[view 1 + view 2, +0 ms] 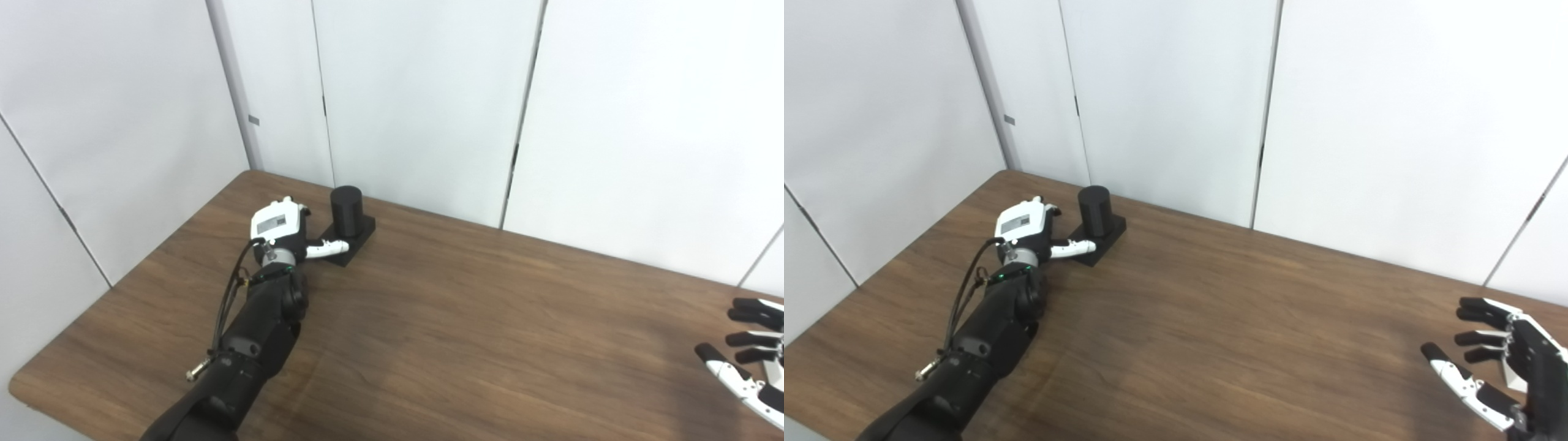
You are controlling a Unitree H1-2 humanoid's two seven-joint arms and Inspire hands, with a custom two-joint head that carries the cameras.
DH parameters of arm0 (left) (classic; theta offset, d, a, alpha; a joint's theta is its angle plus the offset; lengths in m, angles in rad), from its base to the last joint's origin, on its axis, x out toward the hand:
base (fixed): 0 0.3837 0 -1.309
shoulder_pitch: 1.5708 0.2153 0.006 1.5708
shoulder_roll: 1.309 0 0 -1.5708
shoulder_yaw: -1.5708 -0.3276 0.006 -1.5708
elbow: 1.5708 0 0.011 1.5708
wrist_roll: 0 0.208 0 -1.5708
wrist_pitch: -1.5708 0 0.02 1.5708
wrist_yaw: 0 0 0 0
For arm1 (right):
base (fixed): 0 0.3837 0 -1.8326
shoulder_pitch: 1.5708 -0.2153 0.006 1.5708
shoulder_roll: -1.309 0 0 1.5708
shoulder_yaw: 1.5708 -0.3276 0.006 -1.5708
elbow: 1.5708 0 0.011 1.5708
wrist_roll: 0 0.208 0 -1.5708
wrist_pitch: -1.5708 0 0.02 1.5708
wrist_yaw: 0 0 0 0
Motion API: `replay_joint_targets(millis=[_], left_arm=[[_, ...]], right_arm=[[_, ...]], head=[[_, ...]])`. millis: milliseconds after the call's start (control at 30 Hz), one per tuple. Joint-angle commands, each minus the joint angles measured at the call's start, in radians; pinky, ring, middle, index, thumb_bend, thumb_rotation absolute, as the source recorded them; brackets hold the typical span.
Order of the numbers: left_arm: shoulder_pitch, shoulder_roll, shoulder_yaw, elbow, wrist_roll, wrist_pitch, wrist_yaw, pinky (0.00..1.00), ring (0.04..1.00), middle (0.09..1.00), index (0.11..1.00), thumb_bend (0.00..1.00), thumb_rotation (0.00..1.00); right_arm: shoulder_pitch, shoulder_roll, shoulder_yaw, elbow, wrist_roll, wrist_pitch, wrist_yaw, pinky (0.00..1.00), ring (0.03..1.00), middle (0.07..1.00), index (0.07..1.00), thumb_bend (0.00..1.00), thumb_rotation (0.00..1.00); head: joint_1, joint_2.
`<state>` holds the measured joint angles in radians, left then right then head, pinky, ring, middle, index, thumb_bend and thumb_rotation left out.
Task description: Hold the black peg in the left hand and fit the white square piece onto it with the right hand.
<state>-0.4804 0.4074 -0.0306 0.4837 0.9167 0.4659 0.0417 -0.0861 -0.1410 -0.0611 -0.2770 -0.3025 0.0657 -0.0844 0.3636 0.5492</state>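
Nearest, at the right edge, the right hand (pixel 1497 361) hovered over the brown wooden surface (pixel 1225 331) with its fingers (pixel 1479 309) spread and grasping nothing, and the white square piece could be seen partly behind it. Farther off at the left, the left hand (pixel 283 229) lay against the square base of the black peg (pixel 347 211), its thumb along the base's near side, though whether the fingers had clenched on it I could not tell. By my reading the step in hand was securing the peg, so the next move called for a firm left grasp, then grasping the white piece; no containers were in view.
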Motion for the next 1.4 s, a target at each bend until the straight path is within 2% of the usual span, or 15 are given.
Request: replay_joint_targets(millis=[0,233,433,733,1000,1367], left_arm=[[-0.052,0.030,-0.009,-0.003,-0.009,0.003,0.024,0.98,1.000,1.000,0.838,1.00,0.73],[-0.057,0.022,-0.026,-0.002,-0.044,0.003,0.036,0.99,1.000,1.000,0.836,1.00,0.70],[-0.055,0.032,-0.055,0.000,-0.067,0.001,0.061,0.93,1.000,1.000,0.829,1.00,0.71],[-0.047,0.040,-0.054,-0.020,-0.060,0.003,0.045,0.94,1.000,1.000,0.831,1.00,0.71],[-0.045,0.055,-0.050,-0.041,-0.065,0.002,0.089,0.90,1.000,1.000,0.813,0.97,0.66],[-0.046,0.063,-0.034,-0.084,-0.060,0.003,0.078,0.90,1.000,1.000,0.813,0.96,0.63]], right_arm=[[-0.023,-0.002,-0.006,-0.037,-0.003,-0.020,-0.009,0.44,0.541,0.654,0.656,0.45,0.00],[-0.024,-0.006,-0.007,-0.034,-0.004,-0.022,-0.008,0.44,0.548,0.656,0.659,0.44,0.00],[-0.025,-0.007,-0.010,-0.034,-0.003,-0.018,-0.008,0.46,0.551,0.660,0.662,0.45,0.00],[-0.026,-0.005,-0.009,-0.019,0.000,-0.026,-0.010,0.46,0.550,0.657,0.664,0.45,0.00],[-0.028,-0.013,-0.009,-0.001,-0.003,-0.048,-0.015,0.44,0.550,0.656,0.660,0.45,0.00],[-0.030,-0.012,-0.008,0.001,0.000,-0.038,-0.014,0.46,0.551,0.658,0.663,0.45,0.00]], head=[[0.001,0.000],[0.002,0.003],[0.001,0.007],[0.001,0.009],[0.008,0.012],[0.009,0.016]])
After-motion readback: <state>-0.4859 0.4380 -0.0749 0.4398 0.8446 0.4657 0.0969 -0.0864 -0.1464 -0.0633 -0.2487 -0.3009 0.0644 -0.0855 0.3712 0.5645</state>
